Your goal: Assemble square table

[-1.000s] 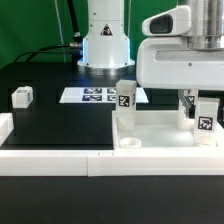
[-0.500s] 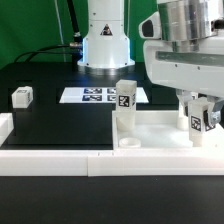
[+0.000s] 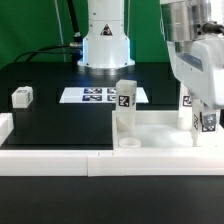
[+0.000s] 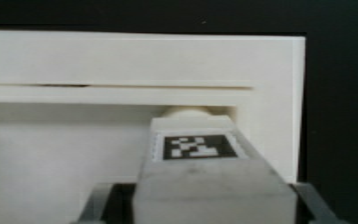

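The pincer (image 3: 205, 113) points down, clamping an upright leg (image 3: 208, 123).

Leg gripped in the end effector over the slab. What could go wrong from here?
1. The held leg, clamped in the end effector, hides its socket in both views, so alignment cannot be checked. It may seat tilted or jam in the slab.
2. The upright leg stands on the same slab. A sideways push on the slab during insertion could disturb it.
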